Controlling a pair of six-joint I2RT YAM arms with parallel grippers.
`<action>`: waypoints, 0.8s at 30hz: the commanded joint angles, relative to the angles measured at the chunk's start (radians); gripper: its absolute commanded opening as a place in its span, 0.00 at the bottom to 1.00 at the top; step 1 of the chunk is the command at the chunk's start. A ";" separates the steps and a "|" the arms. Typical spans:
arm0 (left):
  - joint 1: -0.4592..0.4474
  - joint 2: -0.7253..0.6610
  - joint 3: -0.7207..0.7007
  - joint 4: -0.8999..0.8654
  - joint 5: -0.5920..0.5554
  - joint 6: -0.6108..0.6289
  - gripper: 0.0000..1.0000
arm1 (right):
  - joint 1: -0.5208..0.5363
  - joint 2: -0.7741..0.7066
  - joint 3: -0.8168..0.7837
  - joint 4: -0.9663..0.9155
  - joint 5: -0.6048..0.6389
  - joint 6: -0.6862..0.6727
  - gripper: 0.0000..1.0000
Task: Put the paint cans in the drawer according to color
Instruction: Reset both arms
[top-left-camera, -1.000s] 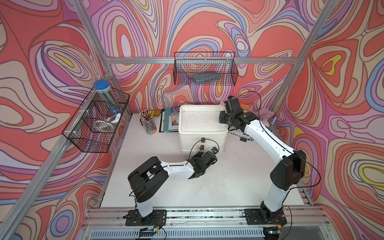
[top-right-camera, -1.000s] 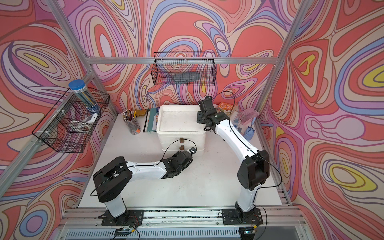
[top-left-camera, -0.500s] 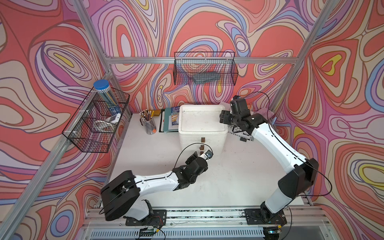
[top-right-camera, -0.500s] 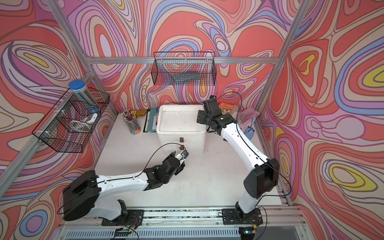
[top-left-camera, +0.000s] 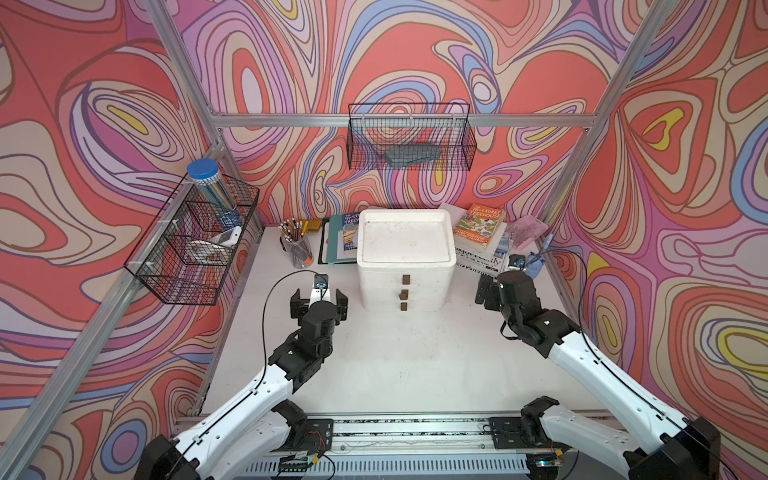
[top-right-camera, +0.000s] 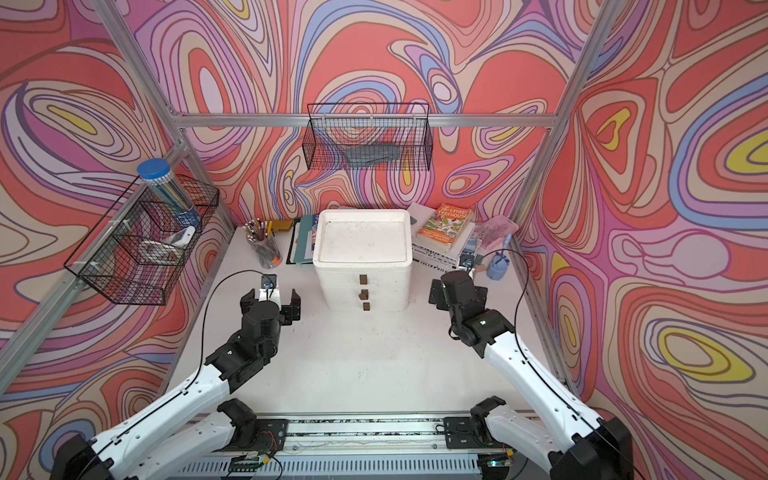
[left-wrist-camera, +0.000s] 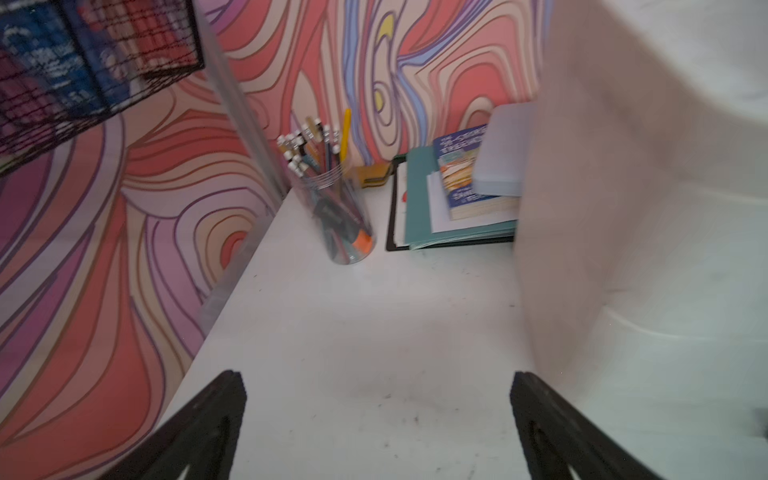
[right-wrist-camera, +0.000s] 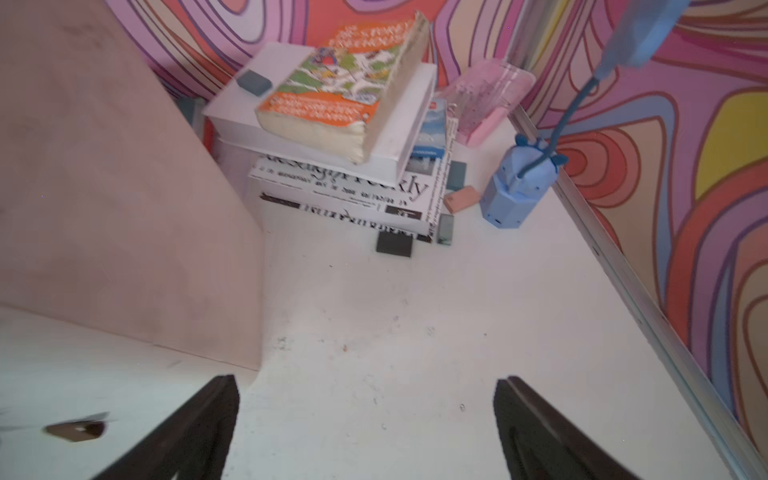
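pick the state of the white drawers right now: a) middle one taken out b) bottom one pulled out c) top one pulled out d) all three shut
d: the drawers all sit flush with one another, with their brown handles lined up in a column on the front.

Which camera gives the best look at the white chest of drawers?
The top views: both show the whole chest of drawers, its lid and three dark handles. The left wrist view catches only a blurred side wall; the right wrist view, a side wall and what looks like one blurred handle.
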 joint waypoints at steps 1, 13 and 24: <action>0.180 0.053 -0.089 0.188 0.172 0.037 0.99 | -0.053 0.028 -0.066 0.201 0.089 -0.023 0.98; 0.315 0.657 -0.175 0.974 0.411 0.127 0.99 | -0.155 0.284 -0.200 0.680 0.023 -0.226 0.98; 0.333 0.681 -0.107 0.875 0.338 0.080 0.98 | -0.167 0.596 -0.283 1.361 -0.016 -0.463 0.98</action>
